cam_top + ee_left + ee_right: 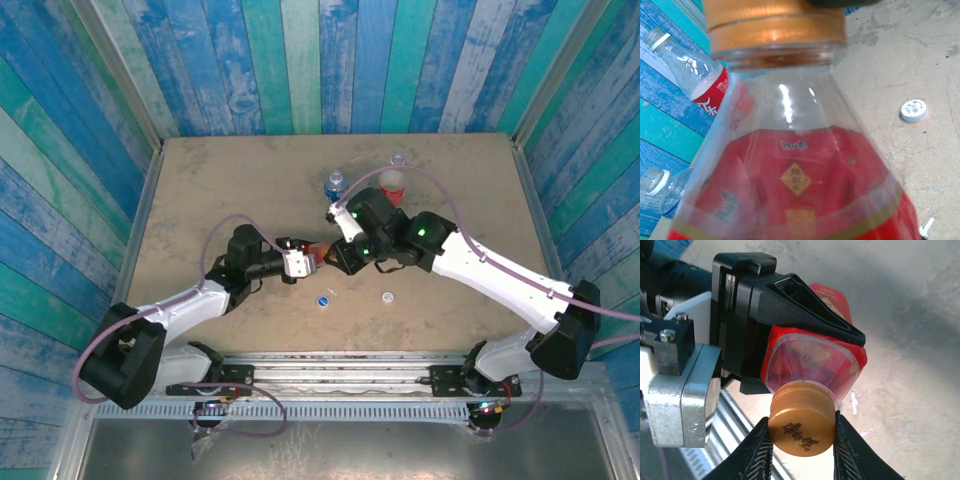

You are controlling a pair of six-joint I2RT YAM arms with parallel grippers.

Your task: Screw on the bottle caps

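Right gripper (802,442) pinches orange cap (802,425); left gripper (308,262) clamps red bottle (812,360) (white cap (914,110) loose).

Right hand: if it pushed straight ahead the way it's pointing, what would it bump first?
The right hand is pinching the orange cap, so that comes first. Right behind the cap is the red bottle it sits on, so pushing on would likely press into that.

Three bottles (790,175) and, it seems, three caps (324,300).
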